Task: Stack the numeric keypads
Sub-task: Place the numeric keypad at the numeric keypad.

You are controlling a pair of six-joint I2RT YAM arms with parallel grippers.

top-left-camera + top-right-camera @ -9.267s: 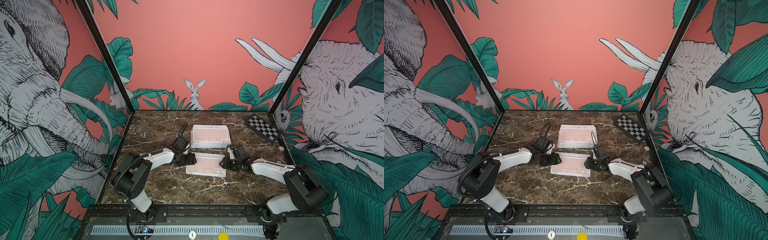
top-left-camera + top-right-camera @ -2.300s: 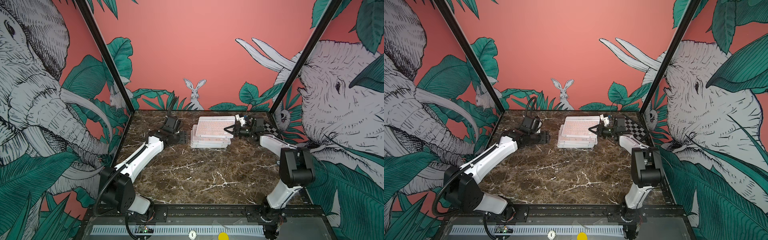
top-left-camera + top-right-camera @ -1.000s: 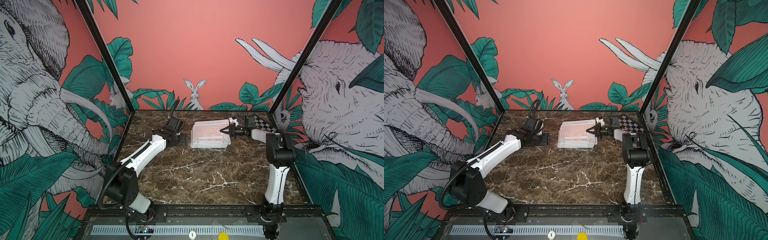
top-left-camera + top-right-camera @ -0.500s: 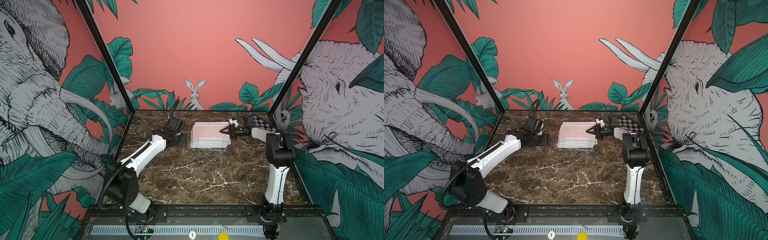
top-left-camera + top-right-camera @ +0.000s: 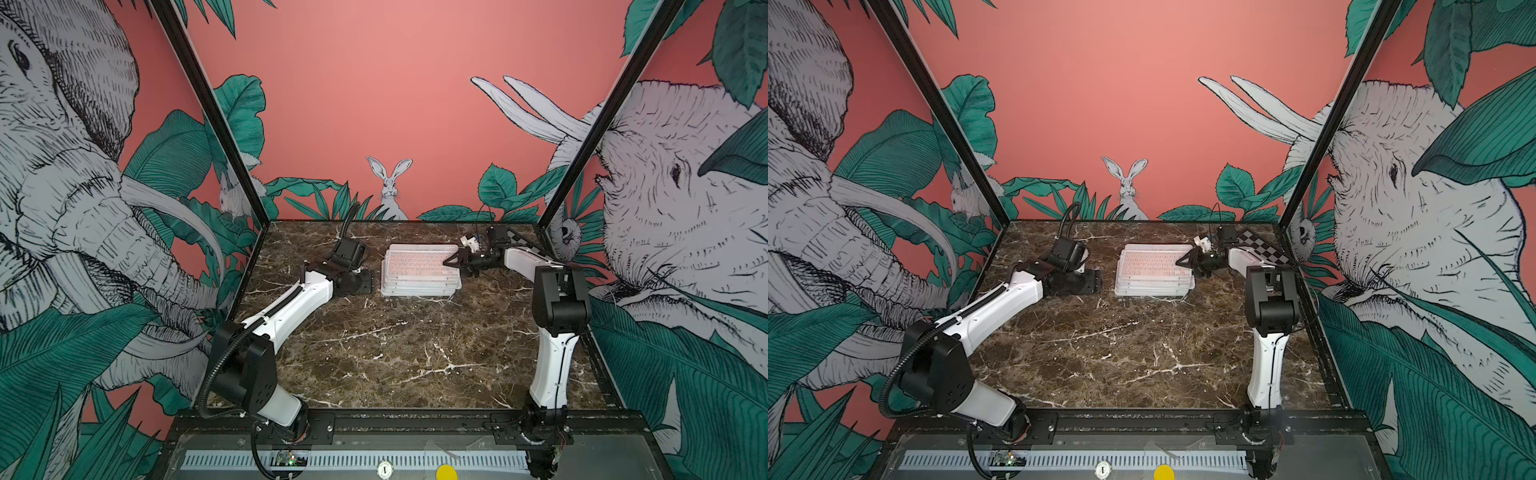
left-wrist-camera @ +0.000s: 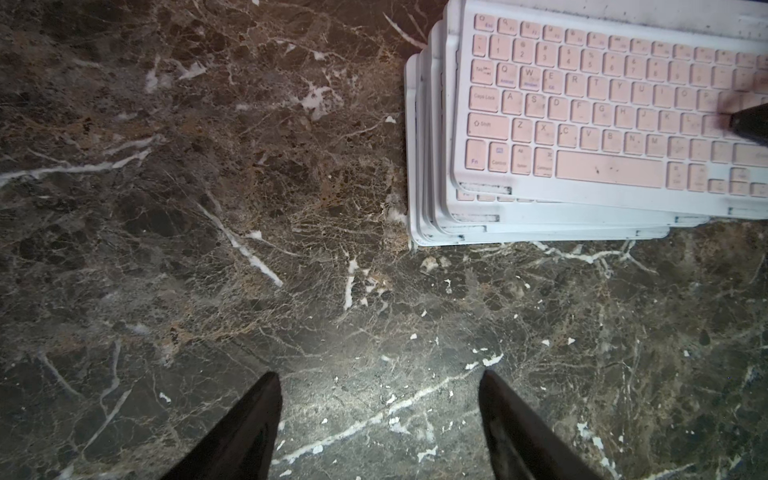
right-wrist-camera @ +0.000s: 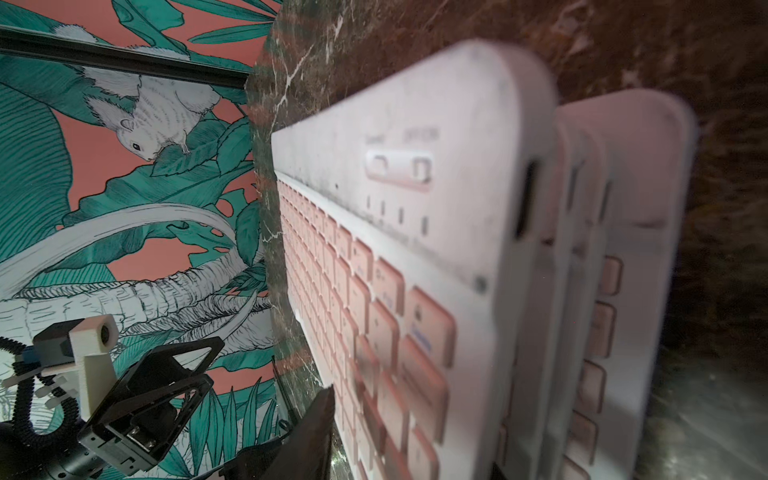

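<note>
**Item 1: numeric keypads** (image 5: pixel 419 289). You have them in one pile at the far middle of the marble table (image 5: pixel 395 353). They lie flat with keys up and have white frames. The pile is not square. In the left wrist view each lower frame sticks out a little past the one above it along two edges. The number of layers cannot be fixed from these views.

**Item 2: top keypad** (image 6: pixel 602 124). It has pink keys in a white frame and lies flat on the pile, turned slightly against the frames beneath. In both top views its near edge (image 5: pixel 1154 277) sits back from the near edges of the lower frames.

**Item 3: left gripper** (image 6: pixel 378 374). You find it well above bare marble, just to the left of the pile and not touching it. Its jaws stand apart, with only table showing between them.

**Item 4: right gripper** (image 5: pixel 449 262). It is at the pile's right edge, reaching in from the right side. One finger (image 7: pixel 316 424) lies over the key face of the top keypad. Its fingertip (image 6: pixel 748 122) shows blurred above the right-hand keys. The other finger is hidden behind the frames. You cannot tell whether the jaws pinch that edge or stand clear of it.

**Item 5: checkered board** (image 5: pixel 1262 249). It is black and white and lies flat in the far right corner of the table. It is behind the right arm and apart from the pile.
</note>
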